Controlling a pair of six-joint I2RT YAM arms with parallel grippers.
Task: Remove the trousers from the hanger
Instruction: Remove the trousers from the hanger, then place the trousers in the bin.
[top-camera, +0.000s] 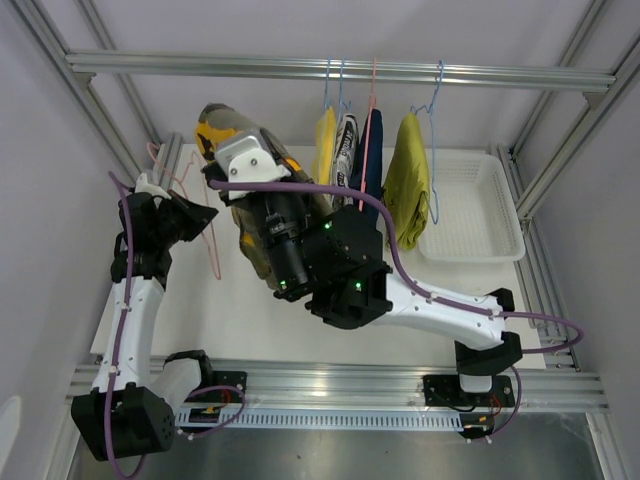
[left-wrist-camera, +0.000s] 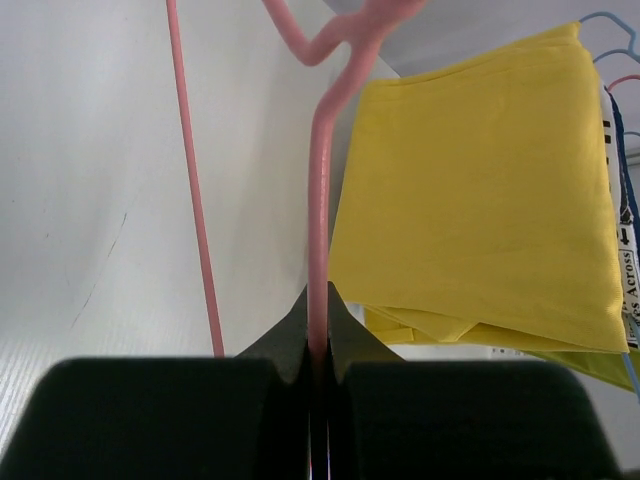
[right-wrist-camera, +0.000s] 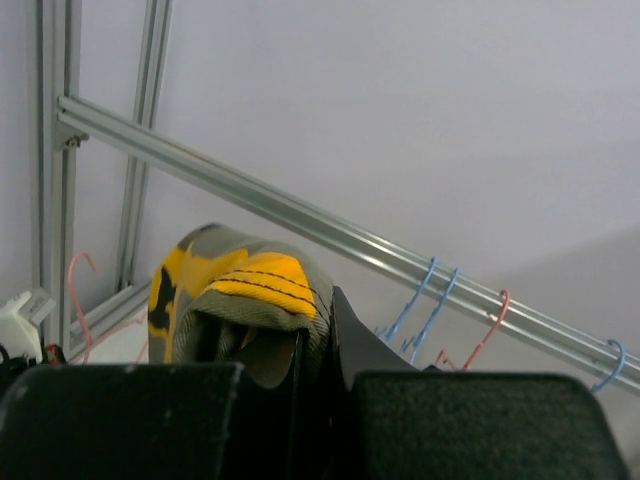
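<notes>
My right gripper (top-camera: 240, 160) is shut on the camouflage green-brown trousers (top-camera: 218, 125), held up left of the hanging row; in the right wrist view the cloth (right-wrist-camera: 240, 290) bunches over the jaws of that gripper (right-wrist-camera: 315, 345). My left gripper (top-camera: 200, 218) is shut on the wire of a bare pink hanger (top-camera: 213, 255); in the left wrist view the wire (left-wrist-camera: 318, 250) runs straight up out of the closed jaws of the gripper (left-wrist-camera: 318, 345). On the rail hang yellow (top-camera: 325, 145), black-and-white print (top-camera: 346, 150), navy (top-camera: 371, 165) and mustard-olive (top-camera: 408, 180) trousers. The yellow pair (left-wrist-camera: 480, 200) hangs close to the right of the pink wire.
A white basket (top-camera: 475, 245) stands on the table at the back right. The aluminium rail (top-camera: 340, 68) crosses the back, with blue hanger hooks (right-wrist-camera: 420, 300) and a pink hanger hook (right-wrist-camera: 490, 325) on it. Frame posts stand at both sides.
</notes>
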